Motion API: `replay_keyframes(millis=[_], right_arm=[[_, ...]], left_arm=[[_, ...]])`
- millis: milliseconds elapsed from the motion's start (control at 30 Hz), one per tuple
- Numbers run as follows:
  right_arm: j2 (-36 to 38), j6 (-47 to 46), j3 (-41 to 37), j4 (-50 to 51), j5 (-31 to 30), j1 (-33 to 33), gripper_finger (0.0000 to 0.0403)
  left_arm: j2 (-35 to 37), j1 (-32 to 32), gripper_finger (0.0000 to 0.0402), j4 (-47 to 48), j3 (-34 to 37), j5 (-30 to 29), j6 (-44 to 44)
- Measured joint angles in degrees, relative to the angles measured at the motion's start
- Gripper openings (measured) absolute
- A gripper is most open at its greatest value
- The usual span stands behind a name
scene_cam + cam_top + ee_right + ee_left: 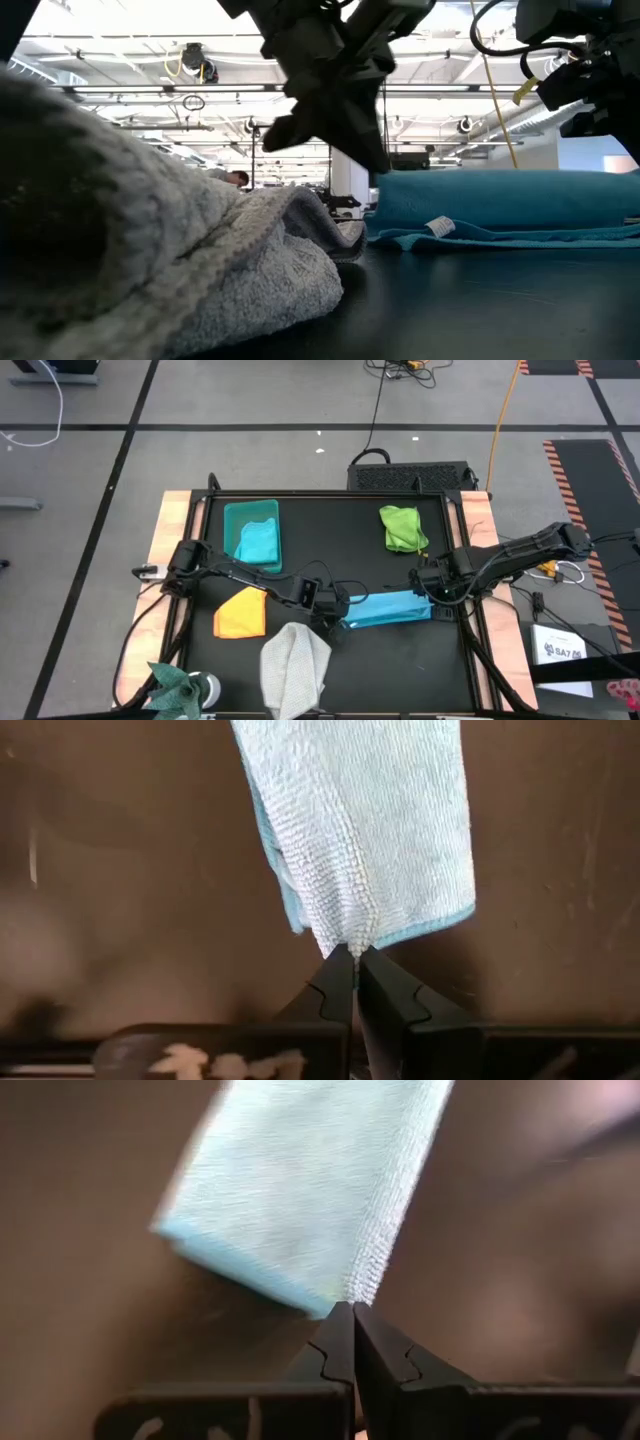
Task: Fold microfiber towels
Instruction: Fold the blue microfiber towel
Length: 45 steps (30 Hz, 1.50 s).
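Light blue towel (387, 608) lies folded into a long strip, long axis running left-right across the black table (330, 540), right of its centre. Left gripper (338, 610) pinches its left end, right gripper (428, 592) clamps its right end.

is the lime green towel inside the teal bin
No, the lime green towel lies on the bare mat, far right of the teal bin.

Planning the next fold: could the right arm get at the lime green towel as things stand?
Probably not yet: the right gripper is shut on the light blue towel. Otherwise the lime green towel lies nearby, uncovered.
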<state>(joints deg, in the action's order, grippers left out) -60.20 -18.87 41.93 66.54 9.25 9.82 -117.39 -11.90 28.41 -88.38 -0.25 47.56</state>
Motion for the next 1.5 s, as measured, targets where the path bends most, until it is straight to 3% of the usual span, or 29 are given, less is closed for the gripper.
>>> replay_keyframes(millis=[233,367,767,967,1200,1500], right_arm=[[0.1,-3.4,-1.7,-4.5,1.6,2.8,0.0000],[0.1,-5.4,-4.1,-8.2,5.8,4.2,0.0004],[0.1,-7.0,-5.2,-8.9,4.2,5.4,0.0083],[0.3,-7.1,-4.8,-6.2,4.5,5.3,0.0111],[0.5,-5.2,1.3,1.6,4.2,5.2,0.0111],[-0.1,-7.5,-0.6,-10.4,1.4,5.2,0.0089]], left_arm=[[-1.6,-0.2,0.0001,-0.8,0.0,1.9,0.6],[-1.6,-0.2,0.0009,-1.1,0.0,2.7,0.6],[-1.6,-0.2,0.0081,-1.1,0.0,4.5,0.4],[-1.3,0.0,0.0087,-0.7,0.0,2.2,0.6],[-0.1,2.2,0.0088,-2.6,0.0,-3.0,-1.2],[0.0,5.3,0.0088,-9.2,0.0,-4.6,-5.9]])
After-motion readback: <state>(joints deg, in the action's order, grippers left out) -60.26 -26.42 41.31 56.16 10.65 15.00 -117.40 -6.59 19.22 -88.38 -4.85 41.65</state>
